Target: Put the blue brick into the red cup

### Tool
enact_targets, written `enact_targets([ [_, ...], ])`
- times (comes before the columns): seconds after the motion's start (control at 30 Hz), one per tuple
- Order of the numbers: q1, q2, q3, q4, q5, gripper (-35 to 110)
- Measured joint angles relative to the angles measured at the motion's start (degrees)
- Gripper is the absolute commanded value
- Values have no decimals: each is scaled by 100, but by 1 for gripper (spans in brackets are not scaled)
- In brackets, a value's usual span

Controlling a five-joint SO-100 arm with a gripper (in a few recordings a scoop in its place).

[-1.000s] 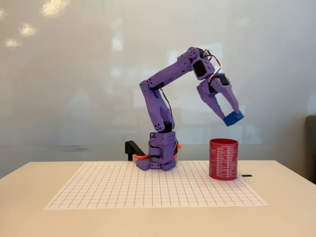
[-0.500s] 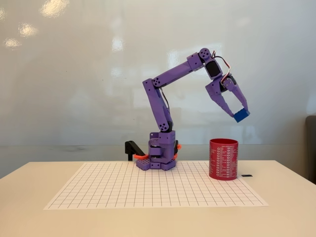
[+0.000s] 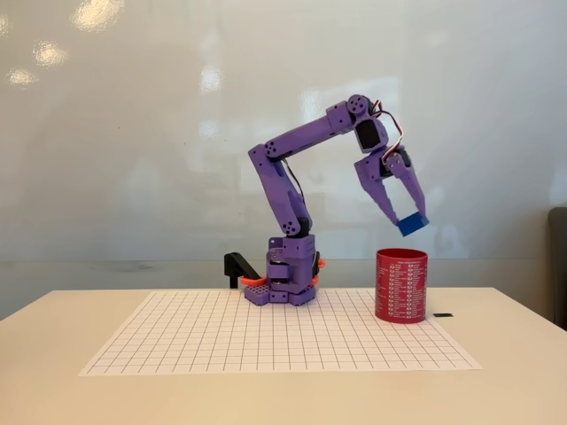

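Note:
My purple gripper [image 3: 407, 217] hangs in the air, pointing down and to the right, shut on the blue brick [image 3: 413, 223]. The brick sits at the fingertips, a short way above the rim of the red cup [image 3: 401, 285]. The cup stands upright on the right part of the gridded mat, its sides covered in rows of white print. The brick is roughly over the cup's mouth, slightly right of its centre.
The arm's purple base [image 3: 288, 282] stands at the back of the white gridded mat [image 3: 266, 336]. A black and orange clamp [image 3: 239, 267] sits left of the base. A small dark object [image 3: 443, 314] lies on the table right of the cup.
The gripper with the brick swung out to the right and up, then came back left and down, ending closer above the cup's mouth.

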Motion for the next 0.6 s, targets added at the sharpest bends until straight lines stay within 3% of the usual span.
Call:
enact_targets([
  [0.47,167,53,123,562,-272,1],
  [0.6,211,53,193,668,-114,31],
])
